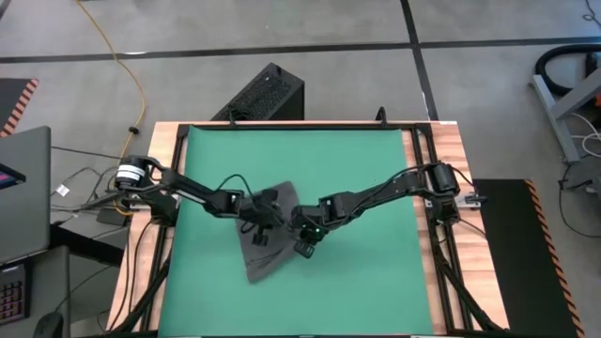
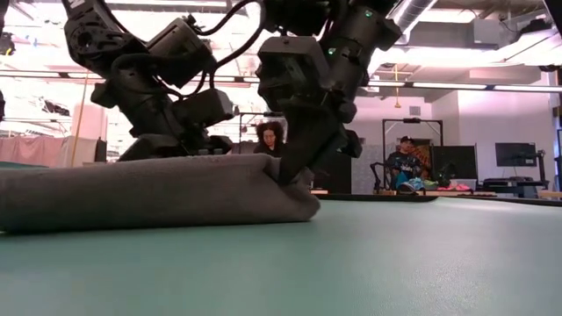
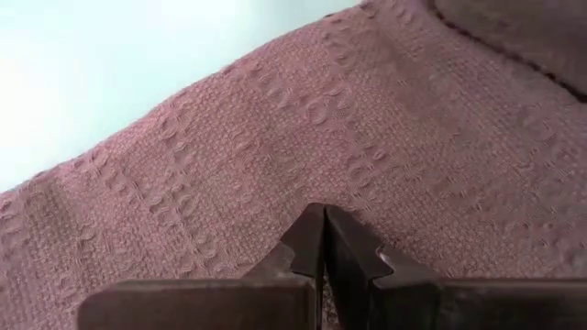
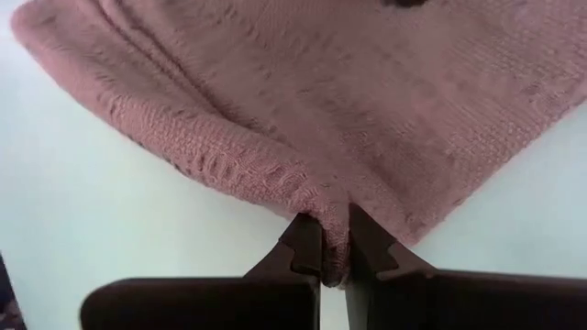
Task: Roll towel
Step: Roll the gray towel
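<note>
The dark grey towel (image 1: 264, 262) lies crumpled on the middle of the green mat (image 1: 366, 169), running from the mat's middle toward the near edge. In the low view it is a thick, low bundle (image 2: 149, 189) with a rounded right end. My left gripper (image 1: 260, 228) is shut, tips down on the towel's top (image 3: 275, 137). My right gripper (image 1: 303, 237) is shut on the towel's right edge (image 4: 321, 101). The white tag does not show. My left gripper (image 3: 323, 218) comes from above and sets its shut fingertips on the towel's upper face (image 3: 323, 197), near its middle. Whether any cloth is caught between the fingers, I cannot tell. The towel lies on the mat under it. My right gripper (image 4: 335, 246) pinches a bunched fold at the towel's right edge (image 4: 332, 213) between its two fingers. The fingers slant down from the table's right side (image 2: 294, 167). The cloth puckers at the pinch. The rest of the towel rests on the mat.
Bare green mat (image 2: 395, 254) lies all round the towel, with wooden table strips (image 1: 451, 235) at both sides. A black box (image 1: 266, 92) stands beyond the far edge and a laptop (image 1: 21, 192) to the left. People sit in the room behind (image 2: 406, 162).
</note>
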{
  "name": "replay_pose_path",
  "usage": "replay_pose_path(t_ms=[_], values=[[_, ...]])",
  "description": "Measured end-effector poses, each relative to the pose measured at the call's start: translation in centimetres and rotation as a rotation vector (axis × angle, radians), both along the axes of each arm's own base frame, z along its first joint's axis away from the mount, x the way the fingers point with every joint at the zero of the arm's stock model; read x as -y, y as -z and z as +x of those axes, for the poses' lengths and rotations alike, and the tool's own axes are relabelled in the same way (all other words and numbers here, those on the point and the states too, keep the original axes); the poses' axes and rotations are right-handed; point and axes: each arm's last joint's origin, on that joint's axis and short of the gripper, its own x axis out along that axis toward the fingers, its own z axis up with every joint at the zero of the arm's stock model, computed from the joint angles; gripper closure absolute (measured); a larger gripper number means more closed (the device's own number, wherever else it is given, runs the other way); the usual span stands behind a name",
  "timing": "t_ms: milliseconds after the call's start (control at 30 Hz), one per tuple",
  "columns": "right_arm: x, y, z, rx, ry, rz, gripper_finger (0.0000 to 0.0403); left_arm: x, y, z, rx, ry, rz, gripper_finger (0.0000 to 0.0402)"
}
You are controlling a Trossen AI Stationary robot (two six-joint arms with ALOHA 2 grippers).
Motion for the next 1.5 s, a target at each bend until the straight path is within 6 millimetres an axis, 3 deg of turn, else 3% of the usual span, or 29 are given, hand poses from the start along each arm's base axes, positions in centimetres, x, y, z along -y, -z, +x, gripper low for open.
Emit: replay_pose_path(t_ms=[667, 833, 1000, 1133, 1233, 1367, 1500], values=[[3.8, 0.5, -0.4, -0.078, 0.055, -0.047, 0.0373, 0.3, -0.1, 0.1, -0.001, 0.037, -0.01, 0.0402], [4.2, 2.3, -0.6, -0.149, 0.075, -0.04, 0.0373, 0.2, -0.7, 0.2, -0.003, -0.028, -0.012, 0.0402], [3.2, 3.1, -0.4, -0.163, 0.053, -0.027, 0.0373, -0.1, -2.6, -0.1, 0.024, -0.097, 0.06, 0.0402], [2.9, 3.2, -0.4, -0.159, 0.06, -0.02, 0.0373, -0.4, -5.4, -0.6, 0.042, -0.129, 0.146, 0.0402], [2.9, 3.2, -0.4, -0.166, 0.065, -0.021, 0.0373, -0.1, -8.4, -1.2, 0.112, -0.114, 0.099, 0.0402], [2.9, 3.3, -0.3, -0.159, 0.068, -0.019, 0.0373, 2.4, -12.5, -1.9, 0.307, 0.054, -0.113, 0.0402], [3.1, 3.3, -0.3, -0.153, 0.071, -0.013, 0.0373, 5.5, -12.8, -2.6, 0.282, 0.19, -0.233, 0.0402]])
